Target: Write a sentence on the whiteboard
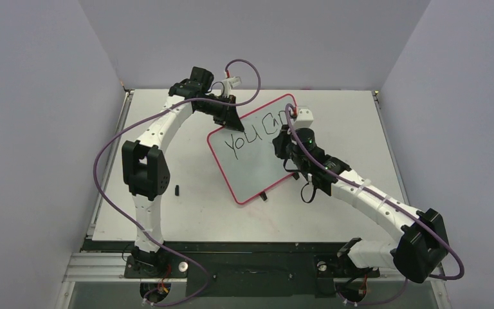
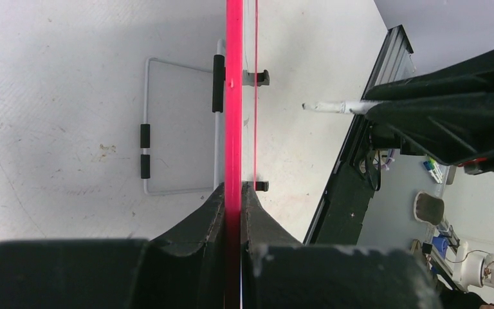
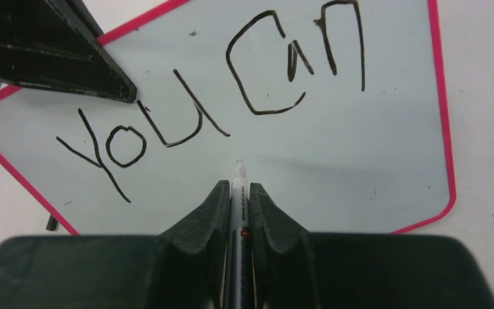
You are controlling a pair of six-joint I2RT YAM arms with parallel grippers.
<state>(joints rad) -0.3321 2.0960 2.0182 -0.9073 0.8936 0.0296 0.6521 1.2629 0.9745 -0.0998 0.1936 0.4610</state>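
The right end effector (image 3: 237, 188), closed on a marker (image 3: 239, 215), has the sentence (image 3: 212, 121) at its twelve o'clock. The left end effector (image 2: 239, 193) pinches the whiteboard (image 2: 233, 96) by its red rim.

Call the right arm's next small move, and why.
Probably lower the marker tip onto the blank whiteboard below "YOU" and start the second line. The sentence reads only "YOU CAN". The right gripper is shut on the marker, whose tip hovers just off the surface, and the left gripper clamps the whiteboard's edge.
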